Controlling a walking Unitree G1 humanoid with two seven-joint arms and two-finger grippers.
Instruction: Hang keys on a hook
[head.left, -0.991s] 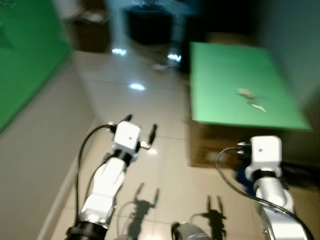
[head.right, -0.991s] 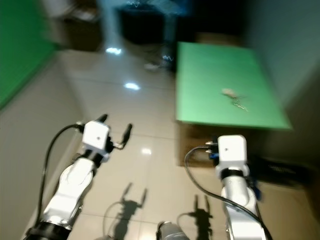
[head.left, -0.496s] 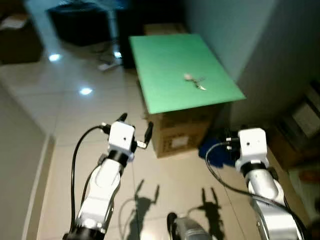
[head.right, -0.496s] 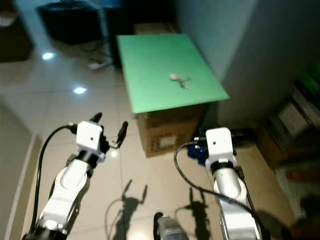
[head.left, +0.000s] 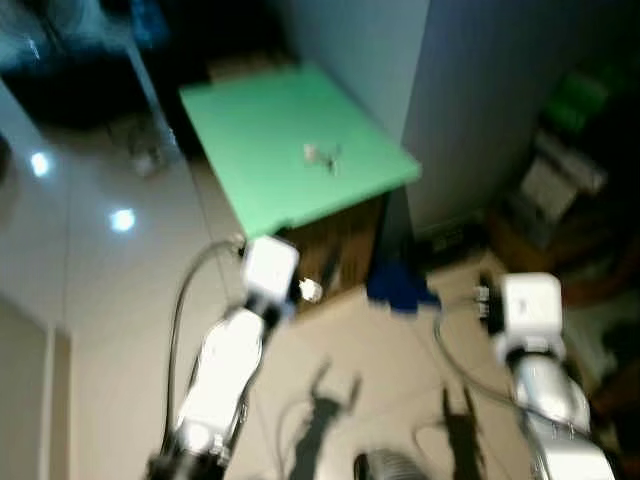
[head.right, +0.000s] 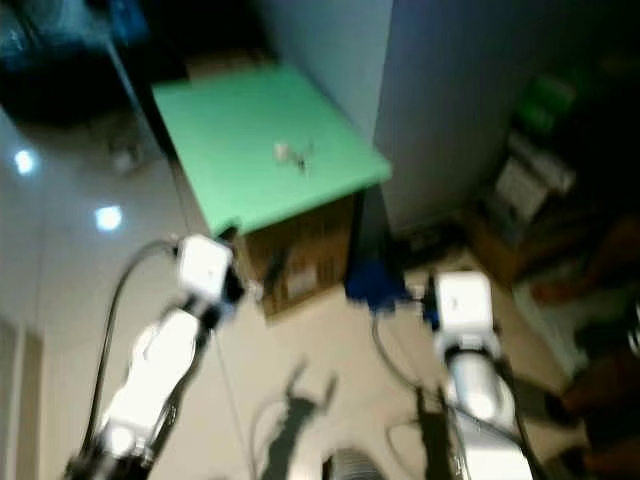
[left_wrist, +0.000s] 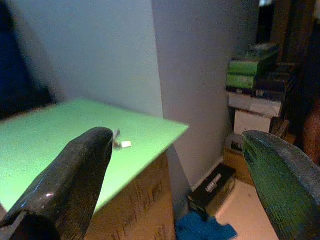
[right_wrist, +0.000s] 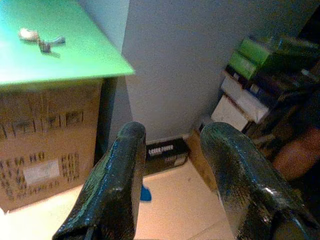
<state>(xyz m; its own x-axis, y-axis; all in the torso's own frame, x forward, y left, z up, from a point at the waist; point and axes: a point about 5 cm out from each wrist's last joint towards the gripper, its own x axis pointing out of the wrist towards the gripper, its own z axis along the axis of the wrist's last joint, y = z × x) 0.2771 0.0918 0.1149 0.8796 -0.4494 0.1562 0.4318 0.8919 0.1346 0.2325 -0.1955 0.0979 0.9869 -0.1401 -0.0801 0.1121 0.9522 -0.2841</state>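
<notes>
We see the keys (head.left: 322, 156) lying on the green table (head.left: 270, 130), up at about 12 o'clock from us, nearer its right edge than its left and well apart from both tools. The table top sits on a cardboard box (head.right: 300, 262) and overhangs it; its near corner points toward our left arm, and its far right edge runs close along a grey wall (head.left: 480, 90). Our left tool (left_wrist: 175, 165) is held out before the table's near edge, its two black fingers (left_wrist: 65, 185) spread wide with nothing between them. Our right tool (right_wrist: 167, 165) hangs at about 4 o'clock, off the table's corner, its fingers parted a little and holding nothing. Open tiled floor (head.left: 90, 270) stretches from 9 to 11 o'clock, with light spots on it. To the right the room is tighter: a blue cloth (head.left: 398, 290) lies on the floor beside the box, a dark flat box (right_wrist: 162, 150) rests against the wall's foot, and stacked boxes (left_wrist: 255, 85) stand at about 2 o'clock. The head views are blurred.
</notes>
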